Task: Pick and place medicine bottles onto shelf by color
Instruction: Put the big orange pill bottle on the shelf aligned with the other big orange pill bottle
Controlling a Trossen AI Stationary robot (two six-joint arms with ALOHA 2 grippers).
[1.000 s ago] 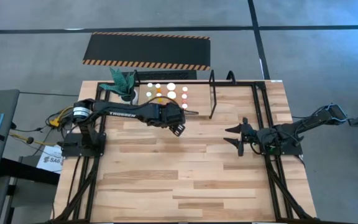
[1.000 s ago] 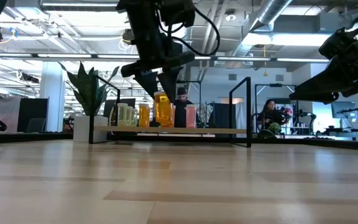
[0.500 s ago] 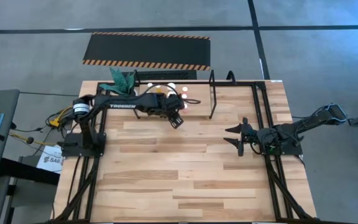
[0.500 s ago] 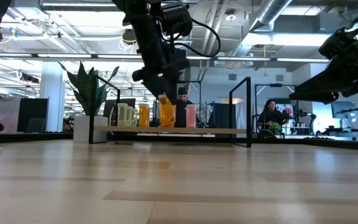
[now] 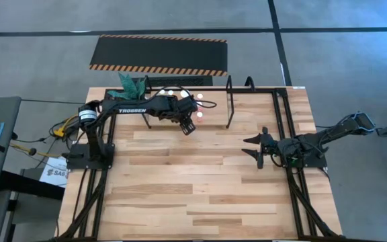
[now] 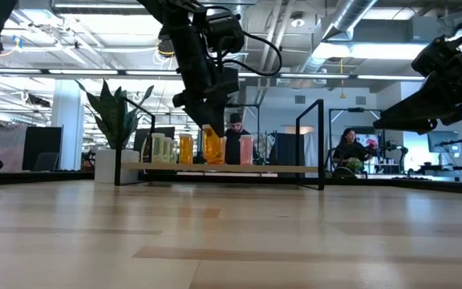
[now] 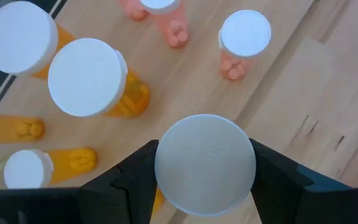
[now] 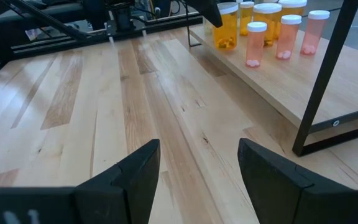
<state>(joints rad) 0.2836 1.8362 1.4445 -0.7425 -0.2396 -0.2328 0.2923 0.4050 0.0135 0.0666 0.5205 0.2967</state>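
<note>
**Left arm brings an orange bottle over the shelf**

High view: our left gripper (image 5: 186, 123) has moved from the open table to the shelf (image 5: 215, 107), and now sits at its front edge, in front of the bottles (image 5: 199, 104). The right gripper (image 5: 259, 149) waits well off the shelf, unmoved, jaws spread wide and empty.

Low view: the orange bottle (image 6: 213, 145), already level with the row of bottles a second ago, still hangs at that height, its base at or just over the board; we cannot tell if it touches.

Left wrist view: the jaws clamp the white cap (image 7: 205, 164) from both sides. Orange bottles (image 7: 91, 81) stand on one side of it, pink ones (image 7: 244, 38) on the other.

Right wrist view: we see open fingers, with the shelf far off.

We judge the placement nearly done, beside the orange group; release remains.
</note>
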